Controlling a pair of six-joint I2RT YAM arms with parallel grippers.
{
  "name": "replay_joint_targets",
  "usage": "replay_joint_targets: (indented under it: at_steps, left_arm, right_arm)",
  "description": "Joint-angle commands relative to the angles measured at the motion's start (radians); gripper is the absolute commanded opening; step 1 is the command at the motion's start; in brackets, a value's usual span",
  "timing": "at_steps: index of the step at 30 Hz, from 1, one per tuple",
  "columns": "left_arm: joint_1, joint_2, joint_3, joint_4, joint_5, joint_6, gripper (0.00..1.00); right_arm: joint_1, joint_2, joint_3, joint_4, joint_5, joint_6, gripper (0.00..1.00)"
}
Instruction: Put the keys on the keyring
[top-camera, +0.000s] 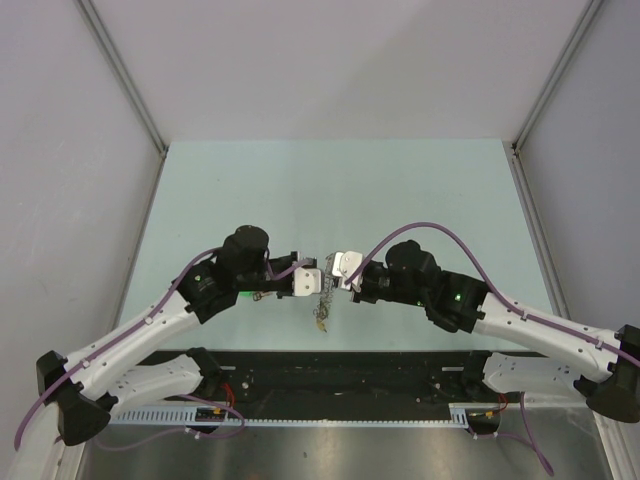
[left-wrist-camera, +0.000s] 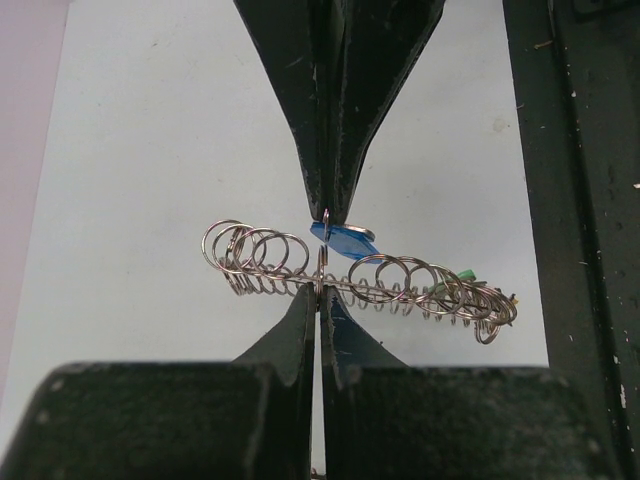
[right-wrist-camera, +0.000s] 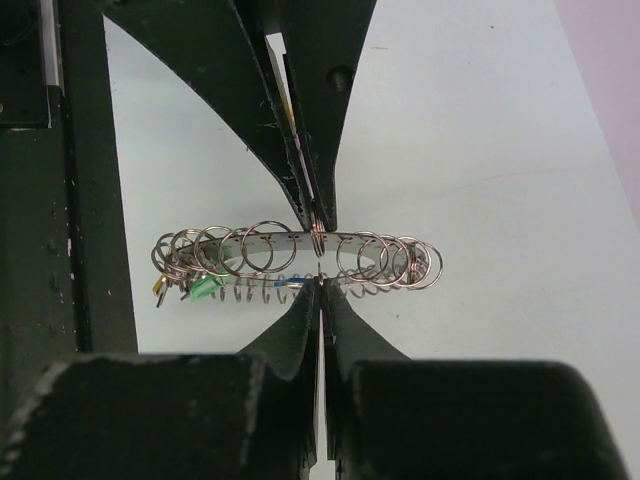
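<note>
Left end effector (top-camera: 308, 283) and right end effector (top-camera: 342, 268) meet nose to nose just below the centre of the overhead frame. Each has its fingers pinched tight on the keyring (top-camera: 322, 292), held between them above the pale green bench (top-camera: 330, 190). In the left wrist view the ring runs edge-on across mid-frame, strung with a row of small wire loops (left-wrist-camera: 255, 250). A blue tag (left-wrist-camera: 345, 240) sits just beside the upper pinch, and a green tag (left-wrist-camera: 463, 274) lies toward the right end. In the right wrist view, a yellow tag (right-wrist-camera: 160, 286) hangs at the ring's left end.
</note>
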Motion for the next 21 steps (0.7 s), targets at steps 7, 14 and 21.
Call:
replay_joint_targets:
  at_steps: [7,14,21]
  left_arm:
    - [-0.006,-0.011,0.006,0.055,0.043,0.019,0.0]
    - [-0.006,-0.006,0.009,0.049,0.054,0.019,0.0]
    - [-0.006,0.0,0.01,0.046,0.066,0.019,0.0]
  right_arm:
    - [0.007,-0.019,0.001,0.049,-0.009,-0.01,0.0]
    - [0.005,-0.016,0.001,0.048,-0.015,-0.012,0.0]
    - [0.005,-0.014,0.001,0.051,-0.017,-0.015,0.0]
